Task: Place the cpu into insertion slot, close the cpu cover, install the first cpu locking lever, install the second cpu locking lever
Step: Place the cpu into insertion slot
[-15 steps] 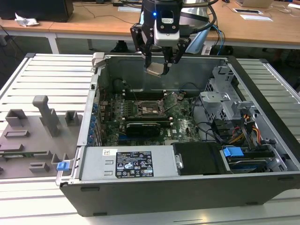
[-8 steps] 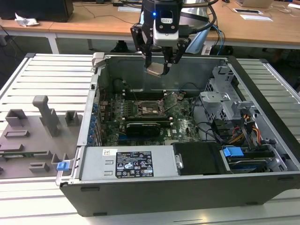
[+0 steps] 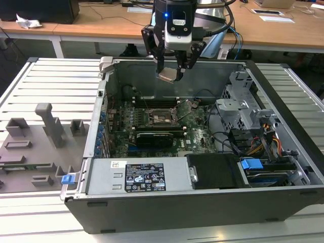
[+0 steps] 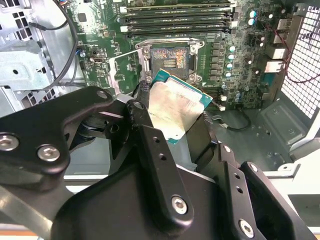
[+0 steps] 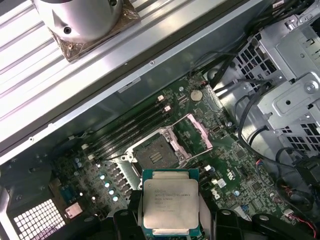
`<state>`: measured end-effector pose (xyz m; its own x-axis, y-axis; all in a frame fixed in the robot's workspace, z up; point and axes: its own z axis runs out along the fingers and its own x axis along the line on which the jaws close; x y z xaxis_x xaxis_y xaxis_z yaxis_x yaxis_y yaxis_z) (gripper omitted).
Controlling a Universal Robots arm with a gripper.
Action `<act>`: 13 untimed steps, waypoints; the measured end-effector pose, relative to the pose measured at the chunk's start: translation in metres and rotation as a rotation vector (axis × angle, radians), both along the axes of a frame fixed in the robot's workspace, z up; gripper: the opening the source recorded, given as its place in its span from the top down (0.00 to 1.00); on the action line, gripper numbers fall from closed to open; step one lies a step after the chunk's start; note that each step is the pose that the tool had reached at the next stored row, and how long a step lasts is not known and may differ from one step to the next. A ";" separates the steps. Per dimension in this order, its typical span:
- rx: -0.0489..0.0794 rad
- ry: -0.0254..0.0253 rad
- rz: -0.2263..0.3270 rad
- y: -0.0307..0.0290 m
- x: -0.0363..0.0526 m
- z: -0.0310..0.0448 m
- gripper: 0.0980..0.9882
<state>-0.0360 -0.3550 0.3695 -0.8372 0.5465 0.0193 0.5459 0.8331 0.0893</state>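
Note:
My gripper (image 3: pixel 170 71) hangs above the open computer case, shut on the cpu (image 3: pixel 167 75) by two opposite edges. In both wrist views the cpu (image 5: pixel 170 202) (image 4: pixel 175 105) shows as a square chip with a silver-grey metal top and a green rim, tilted in the fingers (image 4: pixel 145 125). Well below it on the green motherboard lies the insertion slot (image 5: pixel 156 152) (image 4: pixel 169 59) (image 3: pixel 163 117), dark and bare inside. The cpu cover (image 5: pixel 197 131) (image 4: pixel 122 70) is swung up and open beside the slot. The locking levers are thin metal rods, too small to tell just how they sit against the slot's frame.
Long black memory slots (image 5: pixel 132 129) run beside the socket. A black card (image 3: pixel 154 137) lies nearer the front of the case, next to a labelled power supply (image 3: pixel 136 174). A metal drive cage (image 3: pixel 243 109) with cables stands on the exterior view's right. Grey fixtures (image 3: pixel 45 126) sit outside the case.

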 end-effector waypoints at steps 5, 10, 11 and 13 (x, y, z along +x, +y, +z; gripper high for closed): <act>0.000 0.0000 -0.013 0.0000 0.0000 0.0000 0.51; 0.000 0.0000 -0.030 0.0000 0.0000 0.0000 0.51; 0.000 0.0000 -0.032 0.0000 0.0000 0.0000 0.51; 0.000 0.0000 -0.039 0.0000 0.0000 0.0000 0.51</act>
